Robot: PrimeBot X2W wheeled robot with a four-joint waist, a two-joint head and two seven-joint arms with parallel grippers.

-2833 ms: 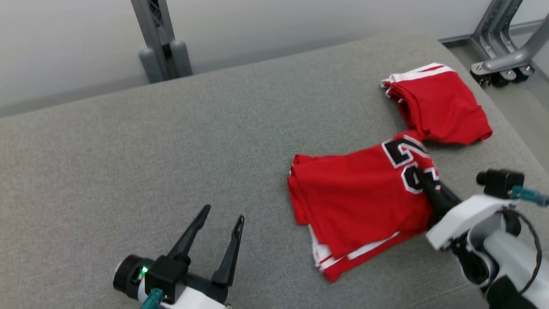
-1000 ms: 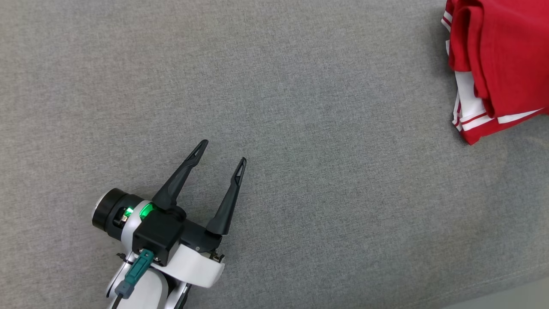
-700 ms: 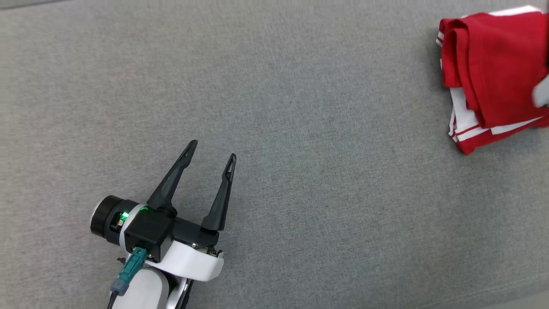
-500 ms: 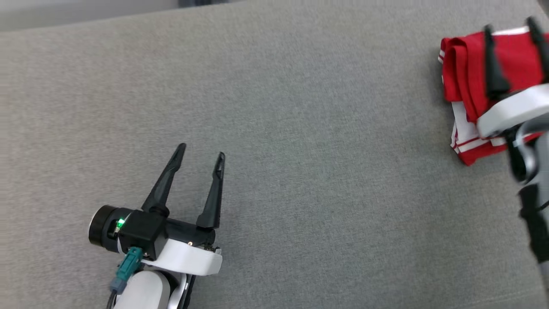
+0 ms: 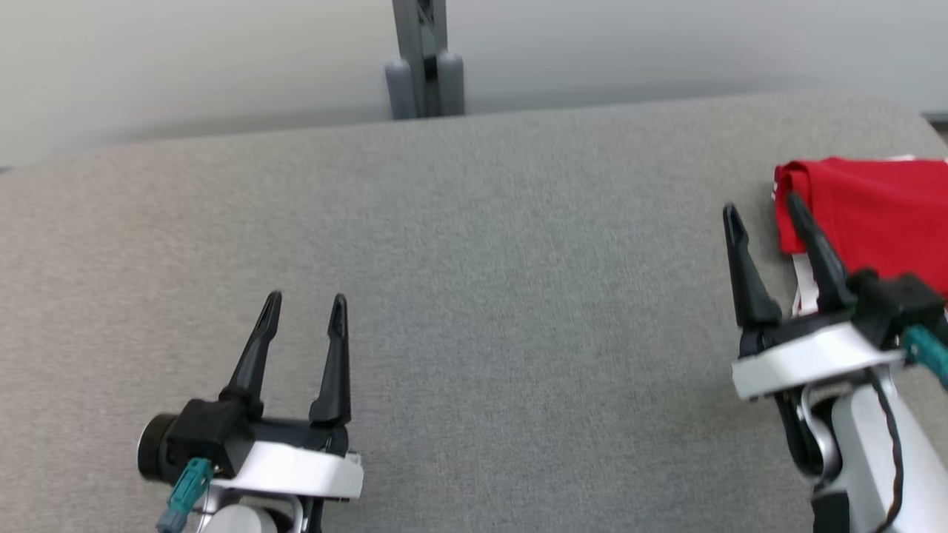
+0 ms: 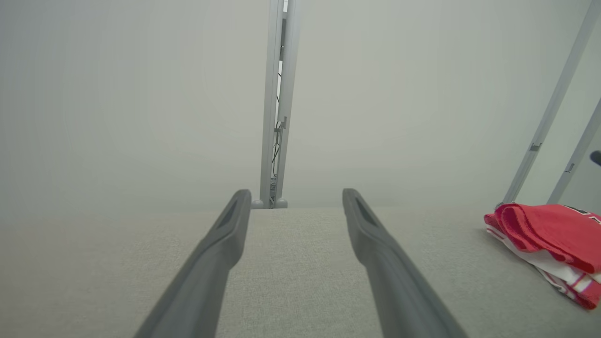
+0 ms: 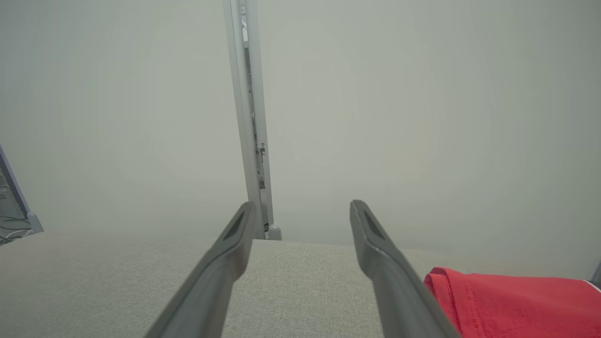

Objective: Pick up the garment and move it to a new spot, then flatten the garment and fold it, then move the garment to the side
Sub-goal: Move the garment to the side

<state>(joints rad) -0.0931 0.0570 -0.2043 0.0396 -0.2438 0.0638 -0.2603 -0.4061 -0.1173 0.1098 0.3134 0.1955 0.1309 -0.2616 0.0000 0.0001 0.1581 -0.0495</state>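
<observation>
Head view: garment (image 5: 878,215) lies folded, red with white trim, at the right edge of the grey pad (image 5: 474,244).
Progress: the fold and the move aside look done; little seems left but drawing the arms clear.
Left gripper (image 5: 306,298): fingers spread wide, empty, over bare pad, well apart from the garment.
Right gripper (image 5: 761,205): fingers spread wide, nothing between them; just beside the garment's left edge; whether it touches, I cannot tell.

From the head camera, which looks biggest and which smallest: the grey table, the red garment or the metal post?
1. table, by far the largest.
2. garment, though the picture's edge cuts it off.
3. post, smallest; it stands farther back, so its true size is unsure.
</observation>
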